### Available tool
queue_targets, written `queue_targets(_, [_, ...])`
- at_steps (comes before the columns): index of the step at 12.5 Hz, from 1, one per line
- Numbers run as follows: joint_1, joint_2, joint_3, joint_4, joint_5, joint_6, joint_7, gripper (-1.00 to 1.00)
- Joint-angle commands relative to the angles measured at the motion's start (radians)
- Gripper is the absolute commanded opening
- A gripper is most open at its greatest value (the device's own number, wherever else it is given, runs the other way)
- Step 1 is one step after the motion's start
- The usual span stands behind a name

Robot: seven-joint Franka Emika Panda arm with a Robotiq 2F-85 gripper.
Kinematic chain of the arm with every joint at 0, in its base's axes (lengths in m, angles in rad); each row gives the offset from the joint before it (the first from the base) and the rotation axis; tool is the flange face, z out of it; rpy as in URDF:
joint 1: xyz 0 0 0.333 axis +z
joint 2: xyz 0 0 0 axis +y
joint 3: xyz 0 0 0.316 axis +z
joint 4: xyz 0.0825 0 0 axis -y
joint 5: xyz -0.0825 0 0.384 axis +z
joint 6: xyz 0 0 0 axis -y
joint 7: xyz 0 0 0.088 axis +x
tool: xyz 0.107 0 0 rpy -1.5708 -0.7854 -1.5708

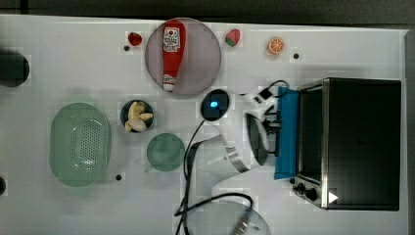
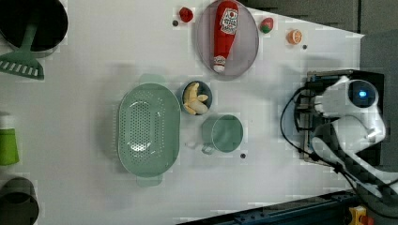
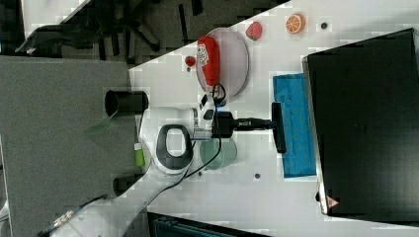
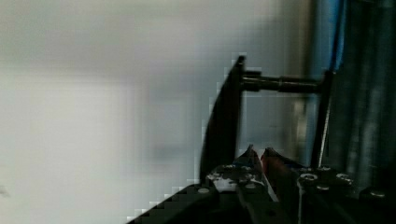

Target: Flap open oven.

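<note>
The oven (image 1: 362, 142) is a large black box at the top view's right, also seen in the right view (image 3: 365, 123). Its blue-tinted glass door (image 1: 286, 142) is flapped partway down in front of it and still slants. A dark bar handle (image 3: 279, 140) runs along the door's outer edge. My gripper (image 3: 272, 123) reaches steeply down from the white arm and is shut on the middle of that handle, as the top view (image 1: 274, 126) also shows. In the wrist view the fingertips (image 4: 258, 156) stand close together beside the dark bar (image 4: 226, 116).
A grey plate (image 1: 205, 54) carries a ketchup bottle (image 1: 172, 54). A bowl of bananas (image 1: 137, 116), a green cup (image 1: 165, 152) and a green colander (image 1: 80, 144) lie at the top view's left. A strawberry (image 1: 233, 37) and an orange slice (image 1: 275, 45) sit at the far edge. A black cable (image 1: 188, 161) trails behind the arm.
</note>
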Motion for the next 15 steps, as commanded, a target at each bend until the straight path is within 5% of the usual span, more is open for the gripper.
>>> queue_targets(1, [0.039, 0.053, -0.009, -0.009, -0.009, 0.018, 0.087, -0.65])
queue_targets(11, [0.074, 0.177, -0.006, 0.054, -0.007, 0.073, 0.177, -0.65])
queue_targets(15, [0.078, 0.108, 0.017, 0.072, 0.12, 0.099, 0.177, -0.65])
